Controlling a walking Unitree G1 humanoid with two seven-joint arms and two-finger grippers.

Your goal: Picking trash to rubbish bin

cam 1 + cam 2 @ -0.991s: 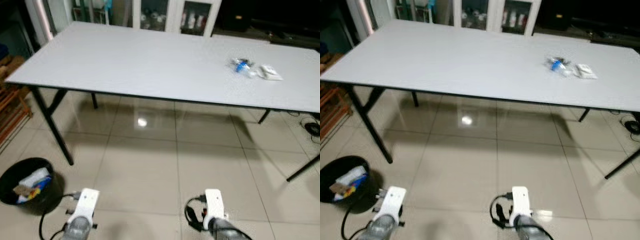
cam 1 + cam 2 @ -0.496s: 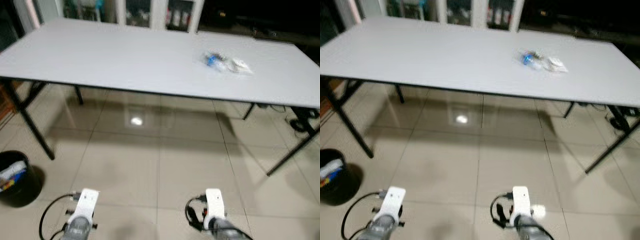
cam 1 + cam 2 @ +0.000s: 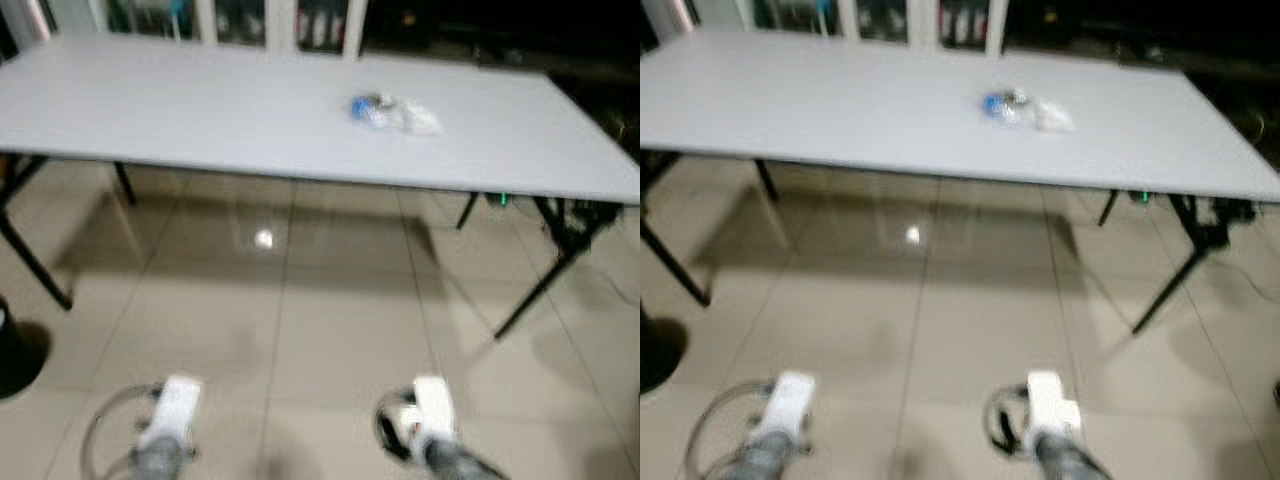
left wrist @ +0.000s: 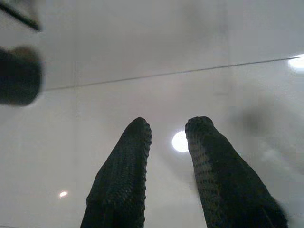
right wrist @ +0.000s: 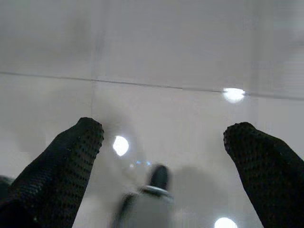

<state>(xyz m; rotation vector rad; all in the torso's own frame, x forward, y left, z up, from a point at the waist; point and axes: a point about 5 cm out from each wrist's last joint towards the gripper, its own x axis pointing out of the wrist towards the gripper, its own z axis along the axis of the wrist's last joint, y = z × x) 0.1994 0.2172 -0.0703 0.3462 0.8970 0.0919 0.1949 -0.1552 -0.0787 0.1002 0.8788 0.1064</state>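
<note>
The trash lies on the long white table (image 3: 200,110): a crumpled clear wrapper with a blue label (image 3: 368,108) and, touching it, a white packet (image 3: 417,121). The black rubbish bin (image 3: 655,355) stands on the floor, cut off by the picture's left edge. Both arms hang low over the tiles in front of the table, far from the trash. In the left wrist view my left gripper (image 4: 168,126) holds its fingers close together with nothing between them. In the right wrist view my right gripper (image 5: 164,130) is spread wide open over bare floor.
Black table legs (image 3: 530,290) slant down at the right, and another leg (image 3: 30,260) stands at the left. Cables lie on the floor at the far right (image 3: 585,215). Glass-fronted cabinets (image 3: 270,20) stand behind the table. Glossy beige tiles (image 3: 330,330) lie between me and the table.
The whole picture has swung to the right and grown blurred: the table and the trash sit further left in view, and the bin has slid to the left edge. The camera moved, not the things.
</note>
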